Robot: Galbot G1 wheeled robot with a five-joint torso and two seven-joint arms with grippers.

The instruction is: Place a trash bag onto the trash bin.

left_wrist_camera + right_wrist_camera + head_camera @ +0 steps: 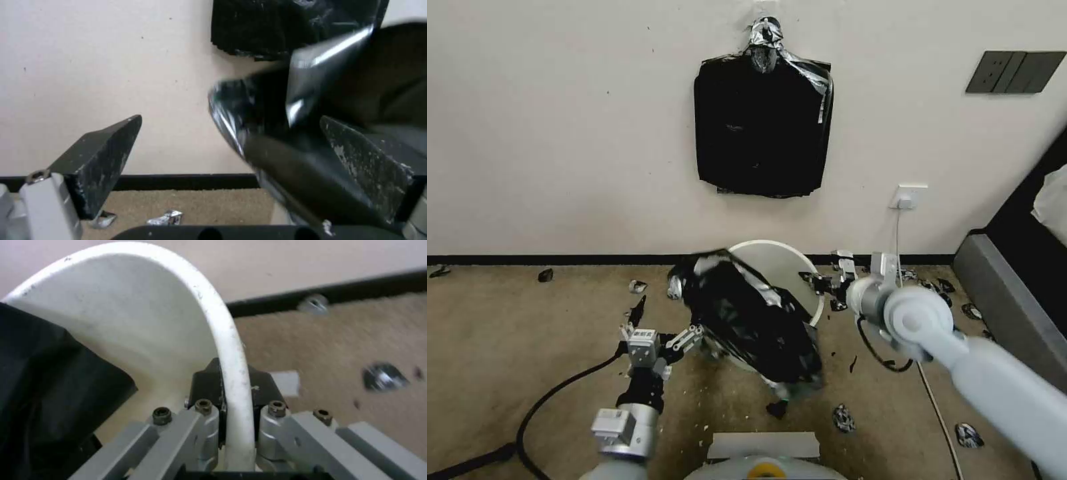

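1. The trash bag (747, 317) lies crumpled over the near side of the trash bin (780, 257), covering much of its mouth and front wall; its lower end trails to the carpet (527, 333).
2. My right gripper (231, 390) is clamped on the bin's rim, one finger inside, one outside.
3. My left gripper (694, 333) sits at the bag's left edge, fingers (98, 160) spread wide; the bag's blurred folds hide whether the far finger touches it.

Even soft daylight, glare on trash bag (329, 56), wrist views blurred
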